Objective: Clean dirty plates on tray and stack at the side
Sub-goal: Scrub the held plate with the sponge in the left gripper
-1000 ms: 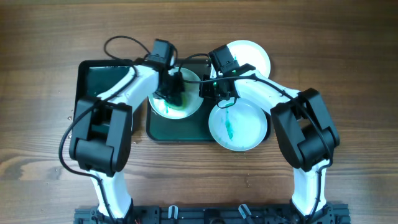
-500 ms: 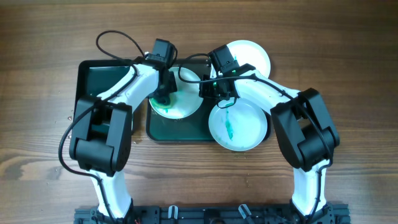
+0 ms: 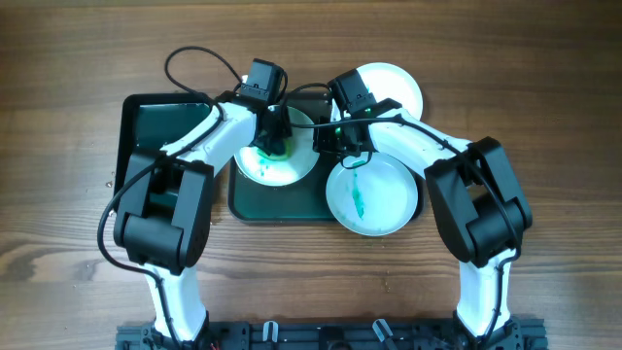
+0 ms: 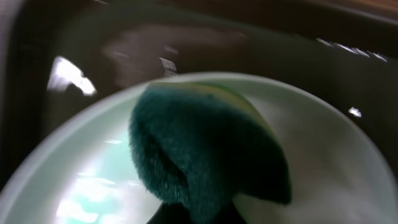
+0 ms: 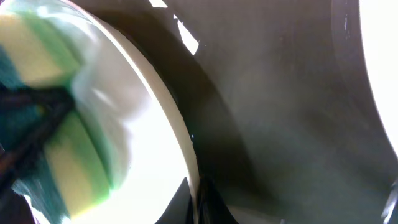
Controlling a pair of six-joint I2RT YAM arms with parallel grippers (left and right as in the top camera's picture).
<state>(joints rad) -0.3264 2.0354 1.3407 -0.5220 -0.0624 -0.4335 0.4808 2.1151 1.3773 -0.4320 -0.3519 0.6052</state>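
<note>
A white plate (image 3: 292,167) with teal-green smears lies on the larger dark tray (image 3: 277,204), its left edge next to the dark green tray (image 3: 160,122). My left gripper (image 3: 275,134) is shut on a green-and-yellow sponge (image 3: 273,146) and presses it on this plate. In the left wrist view the sponge (image 4: 205,143) covers the plate's (image 4: 329,174) middle. My right gripper (image 3: 321,136) is shut on the plate's right rim, and its wrist view shows the fingers (image 5: 200,199) pinching the rim (image 5: 183,143). A pale plate (image 3: 374,199) with a teal streak lies at the right.
A clean white plate (image 3: 394,86) lies over the dark tray's back right corner. The streaked plate overlaps the dark tray's right edge. A black cable (image 3: 199,63) loops above the left arm.
My left gripper slid the sponge left across the plate, then back right and slightly farther away. The right gripper kept its hold on the rim and has not moved.
</note>
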